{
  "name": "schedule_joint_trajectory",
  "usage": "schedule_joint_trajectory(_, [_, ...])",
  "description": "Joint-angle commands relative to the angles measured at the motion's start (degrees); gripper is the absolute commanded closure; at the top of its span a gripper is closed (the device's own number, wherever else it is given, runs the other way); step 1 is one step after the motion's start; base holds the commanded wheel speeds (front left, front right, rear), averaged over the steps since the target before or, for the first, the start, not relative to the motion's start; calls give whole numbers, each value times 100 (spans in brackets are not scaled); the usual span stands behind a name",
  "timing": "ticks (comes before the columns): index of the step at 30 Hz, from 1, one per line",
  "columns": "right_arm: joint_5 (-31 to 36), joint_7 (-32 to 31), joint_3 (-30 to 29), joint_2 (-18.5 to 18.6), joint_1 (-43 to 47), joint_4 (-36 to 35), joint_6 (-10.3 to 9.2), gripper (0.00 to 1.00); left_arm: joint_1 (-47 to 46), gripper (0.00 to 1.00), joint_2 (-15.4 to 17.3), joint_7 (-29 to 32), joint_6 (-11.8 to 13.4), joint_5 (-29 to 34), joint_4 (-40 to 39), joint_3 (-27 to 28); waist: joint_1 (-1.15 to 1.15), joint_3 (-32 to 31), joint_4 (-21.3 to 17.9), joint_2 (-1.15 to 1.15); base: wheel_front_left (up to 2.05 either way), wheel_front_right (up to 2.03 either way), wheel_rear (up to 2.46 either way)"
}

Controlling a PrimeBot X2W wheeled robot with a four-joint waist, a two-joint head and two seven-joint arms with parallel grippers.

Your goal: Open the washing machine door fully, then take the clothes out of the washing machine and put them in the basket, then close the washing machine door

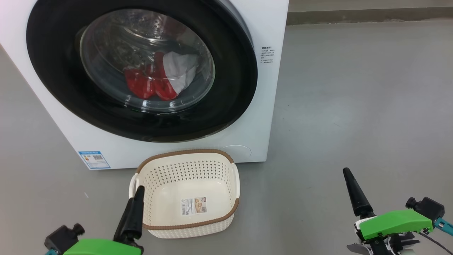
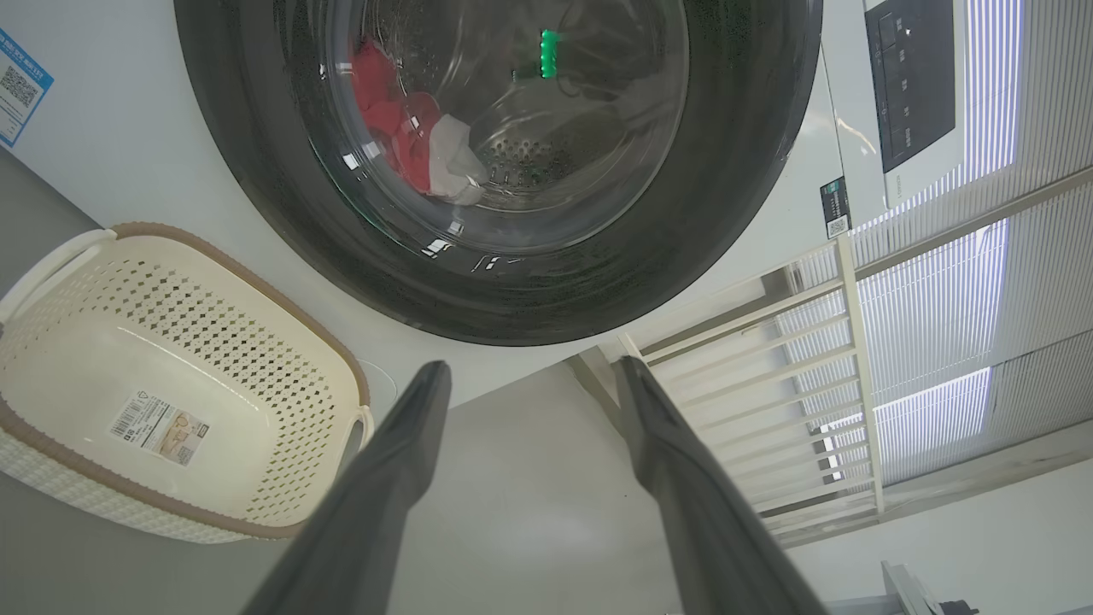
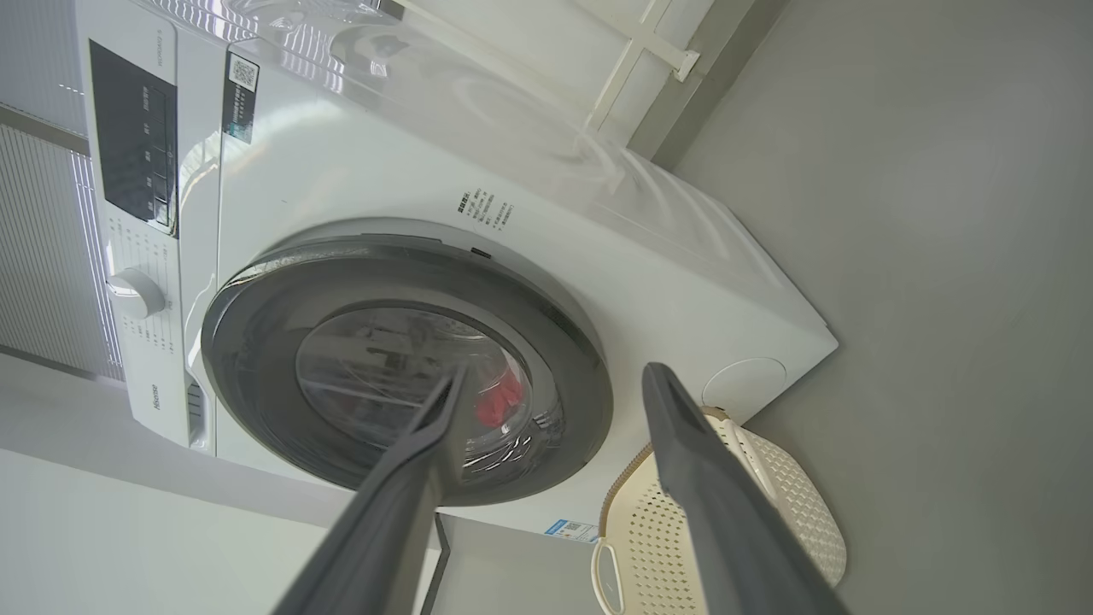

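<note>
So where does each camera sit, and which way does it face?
Head view: on the robot's head, looking down at the closed washing machine door and basket; left end effector and right end effector at the bottom corners.
Left wrist view: on the left wrist, looking along its two spread fingers at door and basket.
Right wrist view: on the right wrist, along its spread fingers, at door and basket.
Shared: all show the door with red clothes behind the glass.
</note>
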State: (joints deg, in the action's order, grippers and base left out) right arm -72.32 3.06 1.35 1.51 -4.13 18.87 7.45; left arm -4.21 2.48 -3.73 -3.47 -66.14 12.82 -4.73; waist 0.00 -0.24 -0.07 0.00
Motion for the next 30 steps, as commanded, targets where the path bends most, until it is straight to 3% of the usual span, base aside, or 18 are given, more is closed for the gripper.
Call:
schedule_joint_trajectory(1, [144, 65, 112, 63, -375, -179, 2, 0, -314, 0, 68, -65, 31, 149, -207, 61, 0, -1, 0, 0, 0, 0, 0])
schedule_joint_trajectory(30, [2388, 349, 282, 97, -672, -484, 3, 0, -650, 0, 248, -552, 322, 2879, -325, -229, 0, 19, -21, 0, 0, 0, 0])
